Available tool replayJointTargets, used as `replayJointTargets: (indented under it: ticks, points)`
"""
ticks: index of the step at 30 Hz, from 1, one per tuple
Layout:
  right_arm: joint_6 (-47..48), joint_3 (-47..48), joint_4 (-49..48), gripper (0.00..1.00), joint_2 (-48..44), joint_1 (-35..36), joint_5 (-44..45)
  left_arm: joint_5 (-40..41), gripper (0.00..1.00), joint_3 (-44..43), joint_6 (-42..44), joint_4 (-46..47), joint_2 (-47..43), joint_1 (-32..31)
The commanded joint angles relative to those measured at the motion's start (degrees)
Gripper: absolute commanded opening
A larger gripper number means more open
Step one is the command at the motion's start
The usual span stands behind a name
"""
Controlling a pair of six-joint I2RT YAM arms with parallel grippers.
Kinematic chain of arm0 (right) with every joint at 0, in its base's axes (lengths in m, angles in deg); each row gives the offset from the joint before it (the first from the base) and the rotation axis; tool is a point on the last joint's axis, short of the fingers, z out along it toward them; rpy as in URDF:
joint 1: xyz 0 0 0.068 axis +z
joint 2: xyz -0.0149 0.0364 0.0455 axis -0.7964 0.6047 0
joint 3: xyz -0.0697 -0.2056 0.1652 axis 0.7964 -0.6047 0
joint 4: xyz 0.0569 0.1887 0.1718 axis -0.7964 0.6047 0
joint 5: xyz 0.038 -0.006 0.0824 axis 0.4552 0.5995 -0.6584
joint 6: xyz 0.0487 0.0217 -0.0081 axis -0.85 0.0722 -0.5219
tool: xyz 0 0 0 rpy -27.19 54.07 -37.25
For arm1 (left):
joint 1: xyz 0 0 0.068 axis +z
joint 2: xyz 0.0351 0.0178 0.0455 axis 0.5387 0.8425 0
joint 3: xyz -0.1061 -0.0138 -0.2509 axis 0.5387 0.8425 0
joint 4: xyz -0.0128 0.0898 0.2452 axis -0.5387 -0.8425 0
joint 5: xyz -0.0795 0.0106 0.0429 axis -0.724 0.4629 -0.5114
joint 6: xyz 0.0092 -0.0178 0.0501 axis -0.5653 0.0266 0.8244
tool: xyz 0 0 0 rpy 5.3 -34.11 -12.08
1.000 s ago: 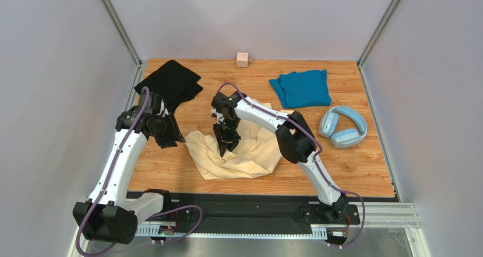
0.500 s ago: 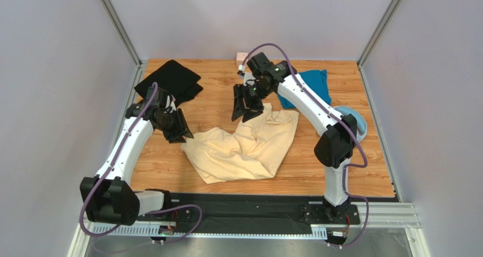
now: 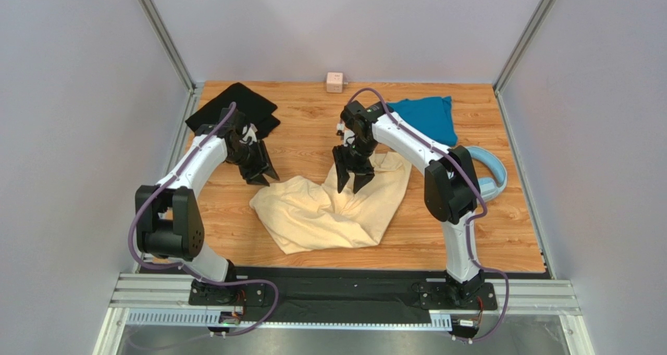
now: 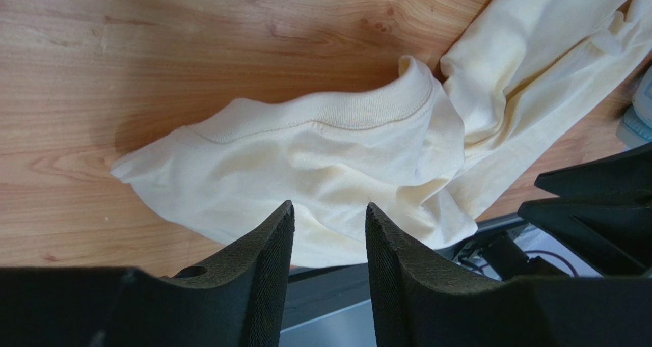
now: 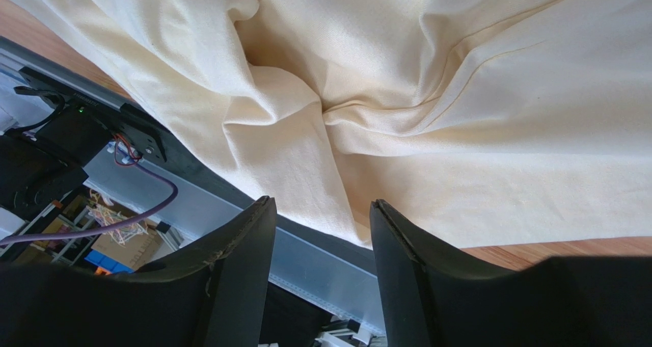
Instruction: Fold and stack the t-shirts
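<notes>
Above the far side of the pale cream-yellow cloth t-shirt [image 3: 329,214], the right tool [image 3: 351,184] hangs pointed down with its jaws apart and nothing between them; its wrist view shows deep creases of that cloth, and the table's edge rail through the gap. Just off the shirt's far left corner, the left tool [image 3: 261,173] is likewise parted and empty, and through its gap the wrist view shows a stitched ribbed band [image 4: 337,119] along a raised fold. The cream shirt lies crumpled at the middle of the wooden table [image 3: 297,124], bunched into a valley between two lobes, not yet flat or folded. Beyond it to the far left lies the black cloth t-shirt [image 3: 231,109], and to the far right the teal blue cloth t-shirt [image 3: 423,119], both unstacked. A small pink cube [image 3: 335,81] sits farther back, and light-blue headphones [image 3: 492,179] lie to the shirt's right

The step looks like spreading the cream shirt before any fold. To do it well, each tool should probably pinch a single layer at an outer edge, not the central bunch, then both draw apart evenly so the creases pull out, keeping the cloth low over the table
</notes>
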State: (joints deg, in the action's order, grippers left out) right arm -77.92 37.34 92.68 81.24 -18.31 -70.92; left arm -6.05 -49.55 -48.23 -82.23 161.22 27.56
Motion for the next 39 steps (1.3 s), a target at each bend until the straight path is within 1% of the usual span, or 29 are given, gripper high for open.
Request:
replayJointTargets:
  ticks: [1, 10, 17, 23, 27, 32, 34, 35, 36, 37, 38, 39]
  points:
    - [1.0, 0.5, 0.0, 0.54, -0.7, 0.2, 1.0, -0.7, 0.47, -3.3, 1.8, 2.8, 3.0, 0.3]
    - [1.0, -0.9, -0.2, 0.54, -0.7, 0.0, 1.3, -3.0, 0.46, -7.0, 2.5, 4.1, 11.7, 0.2]
    - [1.3, -1.5, -0.7, 0.54, -0.6, -1.0, 1.1, -2.1, 0.46, -7.0, 4.0, 4.8, 15.0, -0.5]
    - [1.6, -2.3, -1.3, 0.54, -0.2, -2.0, 0.1, -1.9, 0.45, -3.2, 4.8, 7.1, 15.6, -1.4]
    - [1.4, -3.3, -2.1, 0.54, -0.2, -2.2, -0.6, -2.3, 0.45, 1.2, 5.4, 12.0, 15.9, -2.7]
    - [1.4, -3.8, -2.6, 0.54, -0.3, -2.1, -1.1, -3.9, 0.45, 5.1, 5.2, 14.7, 16.1, -4.7]
    - [1.6, -4.4, -2.7, 0.54, -0.4, -2.1, -1.3, -5.1, 0.40, 5.5, 5.1, 15.0, 15.9, -5.8]
    - [1.6, -4.6, -2.9, 0.53, -0.4, -2.1, -1.4, -5.5, 0.34, 6.0, 5.2, 15.0, 15.8, -6.0]
    - [1.6, -4.8, -3.1, 0.53, -0.3, -2.1, -1.4, -6.3, 0.24, 6.3, 5.2, 15.0, 15.3, -6.6]
    - [1.6, -5.1, -3.2, 0.53, -0.5, -2.1, -1.4, -6.6, 0.05, 6.6, 5.1, 15.0, 14.9, -6.7]
    - [1.5, -5.7, -3.4, 0.53, -0.7, -2.1, -1.5, -6.7, 0.00, 7.1, 5.1, 15.0, 14.4, -6.9]
    - [1.5, -6.0, -3.8, 0.52, -0.7, -2.2, -1.5, -6.7, 0.00, 7.5, 4.9, 15.1, 13.0, -7.0]
